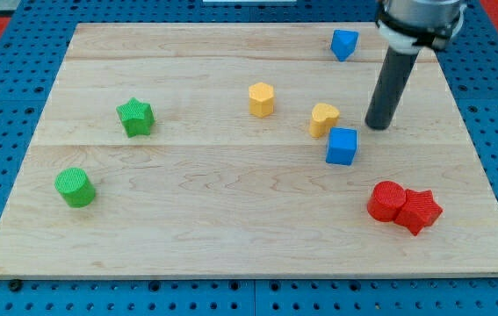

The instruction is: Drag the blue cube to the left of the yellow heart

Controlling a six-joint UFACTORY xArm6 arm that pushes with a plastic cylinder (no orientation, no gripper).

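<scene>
The blue cube [342,147] sits right of the board's centre, just below and to the right of the yellow heart [323,118], almost touching it. My tip [378,125] rests on the board to the right of the yellow heart and above-right of the blue cube, a short gap from both. The dark rod rises toward the view's top right.
A yellow hexagon block [262,99] lies left of the heart. A second blue block [344,43] is near the top edge. A red cylinder [386,201] and red star [420,210] touch at lower right. A green star [134,117] and green cylinder [75,187] are at left.
</scene>
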